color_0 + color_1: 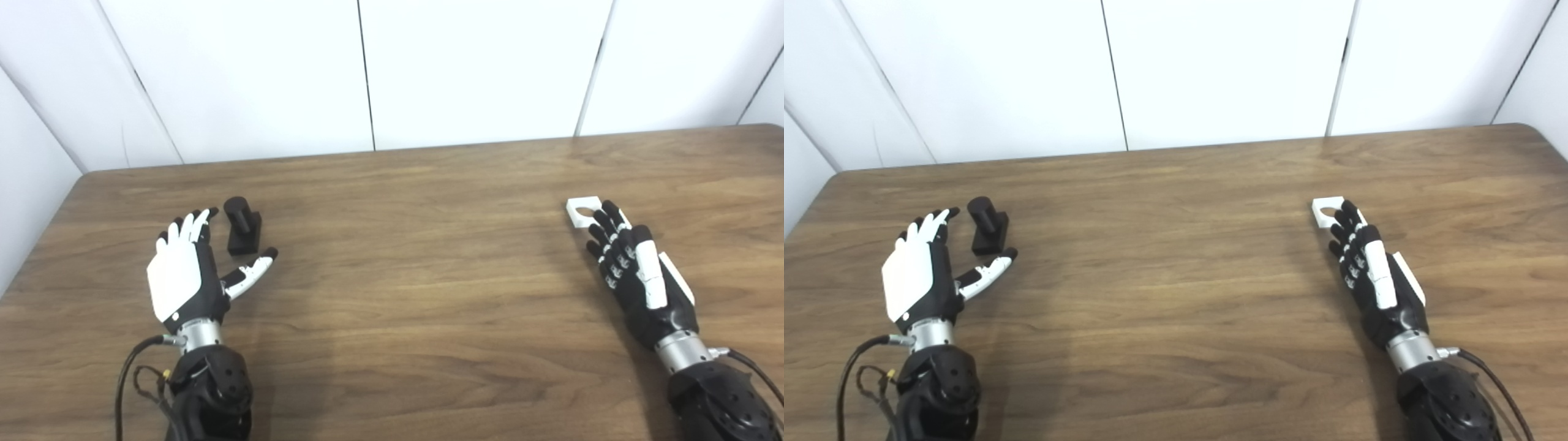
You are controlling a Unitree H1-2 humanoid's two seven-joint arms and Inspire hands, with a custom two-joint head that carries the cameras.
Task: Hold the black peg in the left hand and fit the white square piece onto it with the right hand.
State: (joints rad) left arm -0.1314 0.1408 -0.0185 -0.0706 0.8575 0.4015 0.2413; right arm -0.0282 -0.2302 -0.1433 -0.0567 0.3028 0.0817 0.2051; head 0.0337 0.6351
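A black peg [242, 226], a round post on a square base, stands upright on the left side of the wooden table [404, 269]. My left hand [187, 269] is open just beside it, fingers to its left and thumb stretched out under its near side, not touching it. A flat white square piece [582, 211] with a round hole lies on the right. My right hand [634, 269] is open with straight fingers, the fingertips reaching over the piece's near edge.
White wall panels [367, 73] rise behind the table's far edge. The left table edge runs well to the left of my left arm. A black cable [131, 367] loops at my left wrist.
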